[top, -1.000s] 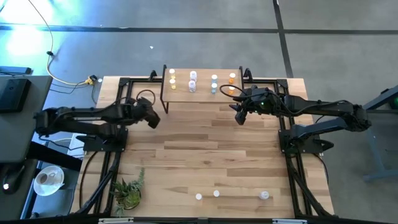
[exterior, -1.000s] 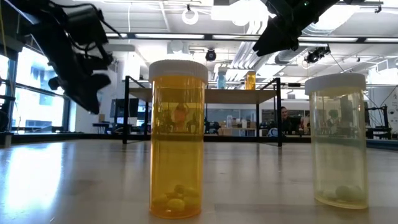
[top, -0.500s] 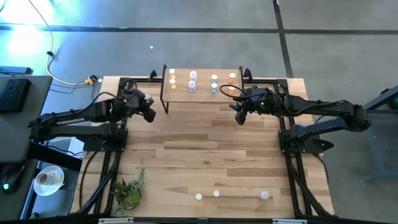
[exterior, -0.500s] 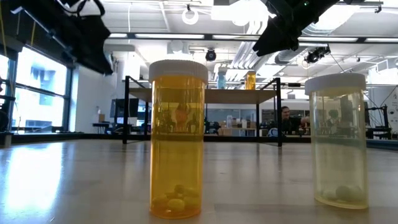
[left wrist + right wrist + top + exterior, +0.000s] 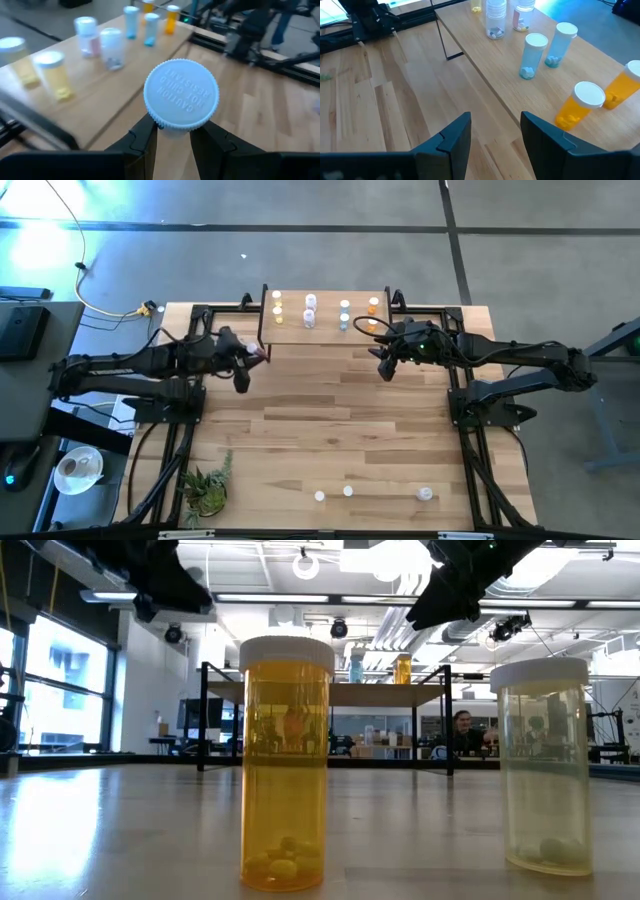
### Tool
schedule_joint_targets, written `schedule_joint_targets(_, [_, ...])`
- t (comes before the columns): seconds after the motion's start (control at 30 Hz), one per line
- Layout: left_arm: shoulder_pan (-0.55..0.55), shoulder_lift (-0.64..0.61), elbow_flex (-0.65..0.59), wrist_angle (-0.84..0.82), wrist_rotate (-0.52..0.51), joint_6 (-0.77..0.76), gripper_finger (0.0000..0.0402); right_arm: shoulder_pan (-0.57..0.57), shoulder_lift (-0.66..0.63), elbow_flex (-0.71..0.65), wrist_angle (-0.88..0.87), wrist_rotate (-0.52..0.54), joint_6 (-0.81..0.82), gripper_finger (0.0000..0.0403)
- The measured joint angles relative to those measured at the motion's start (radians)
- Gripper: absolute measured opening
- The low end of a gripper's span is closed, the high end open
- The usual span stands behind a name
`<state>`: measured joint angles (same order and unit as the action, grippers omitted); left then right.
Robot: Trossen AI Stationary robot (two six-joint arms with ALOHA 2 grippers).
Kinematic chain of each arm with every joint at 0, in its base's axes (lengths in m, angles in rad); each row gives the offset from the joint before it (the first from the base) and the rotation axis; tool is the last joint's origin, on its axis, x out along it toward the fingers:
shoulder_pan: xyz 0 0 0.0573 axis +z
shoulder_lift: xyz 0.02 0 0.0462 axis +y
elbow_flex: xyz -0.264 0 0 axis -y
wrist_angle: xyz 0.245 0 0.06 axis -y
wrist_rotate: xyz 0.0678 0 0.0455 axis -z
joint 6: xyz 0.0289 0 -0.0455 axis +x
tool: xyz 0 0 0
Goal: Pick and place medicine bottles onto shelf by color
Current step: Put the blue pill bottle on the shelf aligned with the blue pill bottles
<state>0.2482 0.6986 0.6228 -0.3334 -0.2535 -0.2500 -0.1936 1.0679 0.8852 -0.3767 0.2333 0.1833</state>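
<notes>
Small cylindrical medicine bottles of translucent plastic with white ribbed caps are stood in pairs on the low light-wood shelf board (image 5: 325,330), which is carried on thin black metal legs at the upper middle of the high view: two yellow ones (image 5: 277,302) at its left, two clear-white ones (image 5: 310,307), two pale blue ones (image 5: 344,313), and two orange ones (image 5: 372,307) at its right. Three further white-capped bottles (image 5: 347,492) are set in a row near the lower edge of the planked wooden tabletop (image 5: 330,420); in the low view an amber bottle (image 5: 285,765) and a yellowish clear bottle (image 5: 543,765), each with a few pills at the bottom, are seen upright in the foreground, well apart.

The left gripper (image 5: 172,137) is clenched on a bottle whose round white cap (image 5: 181,94), embossed with lettering and finely ridged at its rim, is gripped just below the cap by the two dark fingers (image 5: 142,142). In the high view this gripper (image 5: 243,360) is held left of centre, just beside the shelf's left end.

The right gripper (image 5: 492,131) is held with its smooth dark fingers parted and nothing between them, above the tabletop just beside the shelf's right end (image 5: 385,365), near the orange bottles (image 5: 600,100).
</notes>
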Motion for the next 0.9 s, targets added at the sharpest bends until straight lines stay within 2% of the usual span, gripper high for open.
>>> schedule_joint_targets(0.3, [-0.13, 0.108, 0.0, 0.072, -0.002, -0.008, 0.0092, 0.011, 0.027, 0.0, 0.064, -0.001, -0.002, 0.0163])
schedule_joint_targets(0.5, [-0.213, 0.239, 0.0, 0.167, -0.003, -0.008, 0.0092, 0.086, 0.111, 0.0, 0.108, -0.011, -0.008, 0.0163])
schedule_joint_targets(0.63, [-0.259, 0.329, 0.0, 0.22, -0.003, -0.011, 0.0092, 0.147, 0.169, 0.0, 0.183, -0.083, -0.024, 0.0163])
schedule_joint_targets(0.9, [-0.309, 0.466, 0.0, 0.229, -0.003, -0.076, 0.0092, 0.247, 0.272, 0.0, 0.384, -0.263, -0.169, 0.0163])
